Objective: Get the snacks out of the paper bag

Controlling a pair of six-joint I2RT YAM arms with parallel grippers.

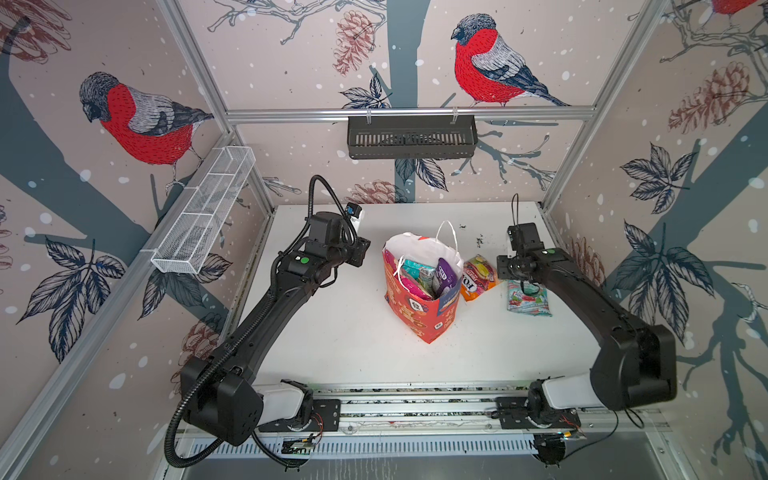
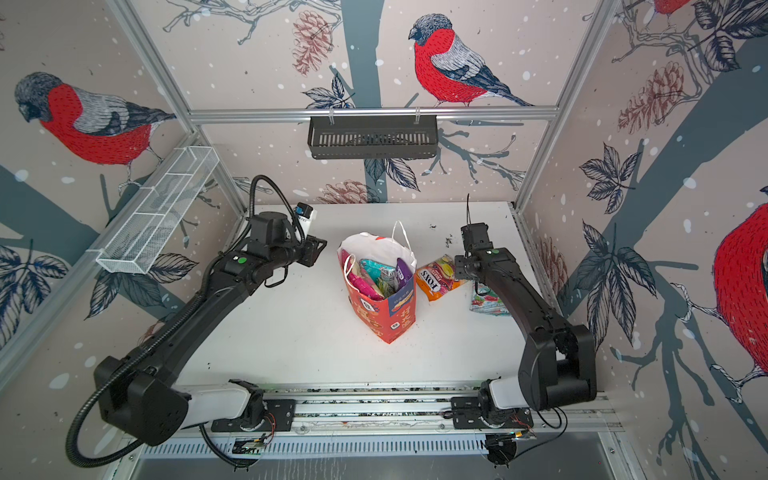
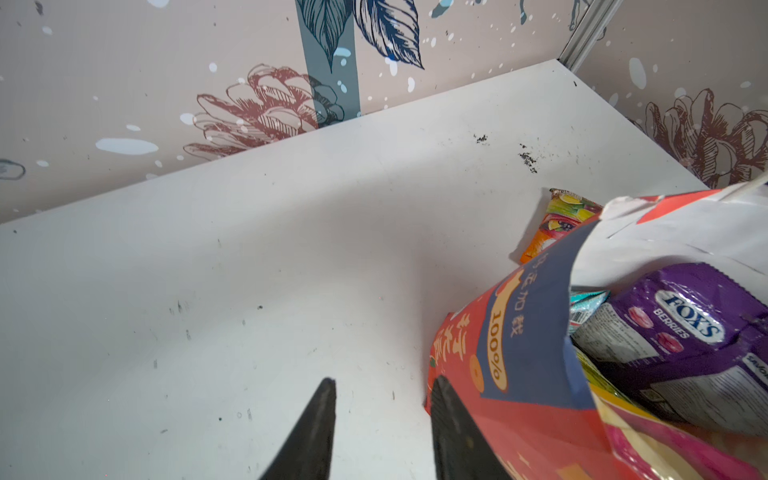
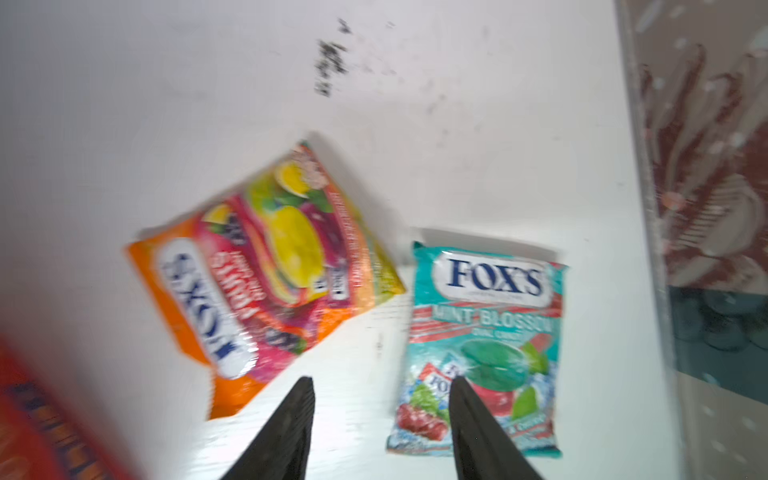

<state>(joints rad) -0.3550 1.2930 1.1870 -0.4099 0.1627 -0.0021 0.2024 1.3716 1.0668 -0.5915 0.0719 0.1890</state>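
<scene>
Right tool [image 4: 381, 380] hangs spread, empty, over the teal mint pack [image 4: 482, 340] on the counter [image 4: 124, 104]; left tool [image 3: 383, 379], also spread, beside the paper bag [image 1: 419, 307]. Next, probably: pinch the purple pack [image 3: 685, 332] inside.

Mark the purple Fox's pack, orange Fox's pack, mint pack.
purple Fox's pack [image 3: 690, 318]: left wrist view, on the white logo.
orange Fox's pack [image 4: 266, 286]: right wrist view, middle of its front.
mint pack [image 4: 482, 345]: right wrist view, middle of its front.
</scene>
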